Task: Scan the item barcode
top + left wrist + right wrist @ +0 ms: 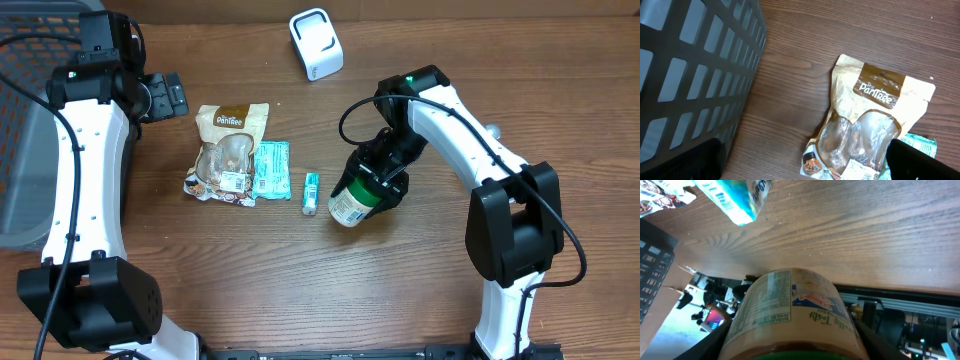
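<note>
We see the labelled jar point(352, 203) tilted near the middle of the table point(300, 300), clamped in our right gripper point(385, 178). A small tube point(311, 192) lies just beside it at 9 o'clock; the white scanner point(316, 43) sits well apart at 12. Our left gripper point(172, 97) gapes empty at 10.

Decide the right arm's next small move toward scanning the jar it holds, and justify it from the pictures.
Probably lift the jar and carry it toward the white device at the top of the overhead view, likely the scanner. The right gripper grips the jar at its green-lidded end, and the device stands well apart from it.
</note>
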`<act>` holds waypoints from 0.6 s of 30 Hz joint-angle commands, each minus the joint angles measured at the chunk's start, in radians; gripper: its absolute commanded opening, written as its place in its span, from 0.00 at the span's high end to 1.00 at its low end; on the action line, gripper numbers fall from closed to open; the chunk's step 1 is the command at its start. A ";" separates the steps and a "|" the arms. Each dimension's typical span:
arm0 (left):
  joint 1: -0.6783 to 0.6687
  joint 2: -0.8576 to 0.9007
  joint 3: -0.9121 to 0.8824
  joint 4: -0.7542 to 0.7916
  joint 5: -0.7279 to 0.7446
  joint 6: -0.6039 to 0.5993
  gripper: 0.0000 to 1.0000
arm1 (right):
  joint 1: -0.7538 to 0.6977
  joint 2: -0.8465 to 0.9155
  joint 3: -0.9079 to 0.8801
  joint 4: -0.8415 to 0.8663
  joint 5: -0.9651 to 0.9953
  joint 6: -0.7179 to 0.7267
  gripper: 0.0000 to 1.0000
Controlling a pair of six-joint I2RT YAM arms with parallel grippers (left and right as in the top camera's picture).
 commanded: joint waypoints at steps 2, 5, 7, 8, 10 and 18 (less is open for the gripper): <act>0.008 -0.002 0.015 0.000 -0.013 0.004 0.00 | 0.003 -0.006 0.025 -0.013 -0.047 -0.009 0.64; 0.008 -0.002 0.015 0.000 -0.013 0.004 0.00 | 0.003 -0.006 0.025 -0.013 -0.048 -0.009 0.64; 0.008 -0.002 0.015 0.000 -0.013 0.004 0.00 | 0.003 -0.006 0.025 -0.013 -0.047 -0.009 0.64; 0.008 -0.002 0.015 0.000 -0.013 0.004 0.00 | 0.003 -0.006 0.025 -0.013 -0.047 -0.009 0.64; 0.008 -0.002 0.015 0.000 -0.013 0.004 0.00 | 0.003 -0.006 0.025 -0.020 -0.048 -0.009 0.65; 0.008 -0.002 0.015 0.000 -0.014 0.004 0.00 | 0.003 -0.006 0.025 -0.062 -0.119 -0.009 0.65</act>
